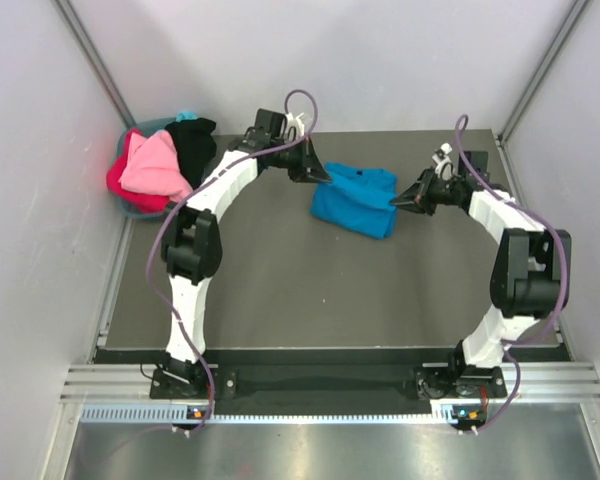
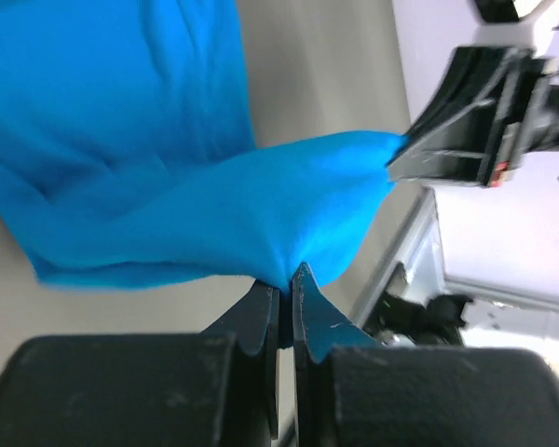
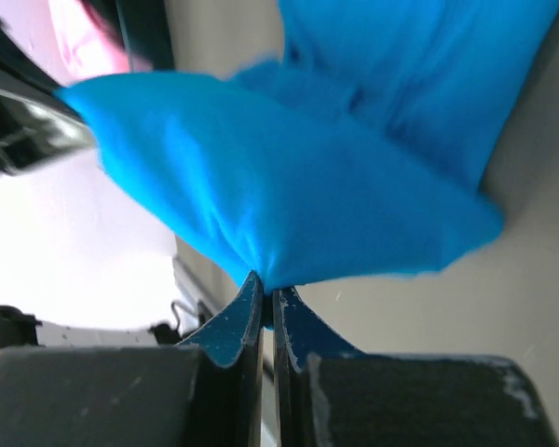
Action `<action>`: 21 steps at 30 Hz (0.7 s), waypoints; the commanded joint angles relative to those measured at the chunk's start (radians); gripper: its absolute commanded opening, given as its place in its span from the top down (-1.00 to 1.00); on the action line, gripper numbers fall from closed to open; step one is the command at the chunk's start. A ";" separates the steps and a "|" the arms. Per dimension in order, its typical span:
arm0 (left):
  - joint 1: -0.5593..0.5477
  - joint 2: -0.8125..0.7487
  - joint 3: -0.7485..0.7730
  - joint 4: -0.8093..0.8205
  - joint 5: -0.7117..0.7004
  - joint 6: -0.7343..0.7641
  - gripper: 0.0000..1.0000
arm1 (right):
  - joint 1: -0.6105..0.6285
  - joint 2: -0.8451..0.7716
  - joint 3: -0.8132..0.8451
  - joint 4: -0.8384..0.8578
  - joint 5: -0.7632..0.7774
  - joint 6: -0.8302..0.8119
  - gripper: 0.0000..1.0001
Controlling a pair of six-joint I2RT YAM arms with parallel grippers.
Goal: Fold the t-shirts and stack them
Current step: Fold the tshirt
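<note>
L end effector [image 1: 325, 178], R end effector [image 1: 395, 203] face-to-face, pinching blue t-shirt [image 1: 357, 208].

In my left wrist view, the blue t-shirt [image 2: 121, 121] runs off the top and left edges. My right gripper [image 2: 398, 166] at upper right is cut by the frame's edge. In my right wrist view, the upper left is a pink-and-dark blur I cannot name. From above, the heaped shirts [image 1: 158, 165] at upper left hide most of the teal basket [image 1: 145, 127].
</note>
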 commanded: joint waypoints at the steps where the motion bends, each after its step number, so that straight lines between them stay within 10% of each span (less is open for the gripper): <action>1: 0.003 0.106 0.086 0.053 0.012 0.021 1.00 | -0.025 0.102 0.125 0.116 -0.001 0.005 1.00; 21: 0.004 0.408 0.436 0.350 -0.157 0.070 0.84 | -0.034 0.471 0.516 0.194 0.020 -0.007 0.97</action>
